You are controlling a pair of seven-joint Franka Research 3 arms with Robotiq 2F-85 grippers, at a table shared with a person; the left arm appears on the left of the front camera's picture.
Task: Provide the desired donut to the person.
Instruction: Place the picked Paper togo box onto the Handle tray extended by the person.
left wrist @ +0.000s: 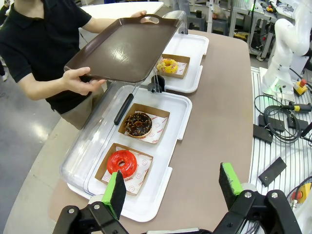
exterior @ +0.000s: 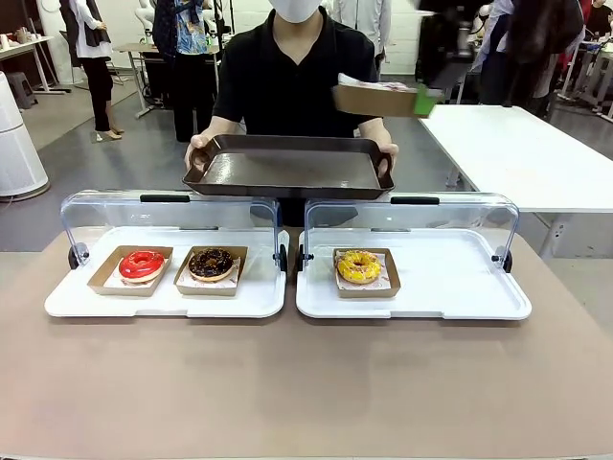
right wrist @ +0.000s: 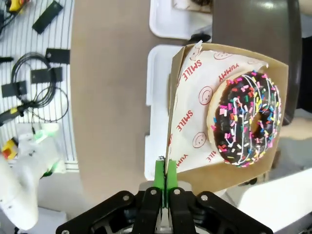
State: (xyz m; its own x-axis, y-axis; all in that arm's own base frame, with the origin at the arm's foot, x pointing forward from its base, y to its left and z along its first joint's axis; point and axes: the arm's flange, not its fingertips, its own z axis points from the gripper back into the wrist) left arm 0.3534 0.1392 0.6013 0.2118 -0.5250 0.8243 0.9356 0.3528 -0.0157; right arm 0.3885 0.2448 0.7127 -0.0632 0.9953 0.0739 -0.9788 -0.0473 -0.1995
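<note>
item: donut delivery, hand-over step in progress. the right hand (right wrist: 165,169) is pinching one wall of the cardboard boat (right wrist: 278,78) carrying the sprinkled chocolate donut (right wrist: 248,119), its fingers pressed together on it, and is holding it raised by the right end of the brown serving tray (exterior: 287,171) that the person (exterior: 287,67) is holding out. next move, by judgement: carrying the boat over the tray's bare middle, lowering it level, then releasing. the left hand (left wrist: 173,184) is hanging spread wide, gripping nothing, above the surface (left wrist: 214,122) near the red donut (left wrist: 122,163).
</note>
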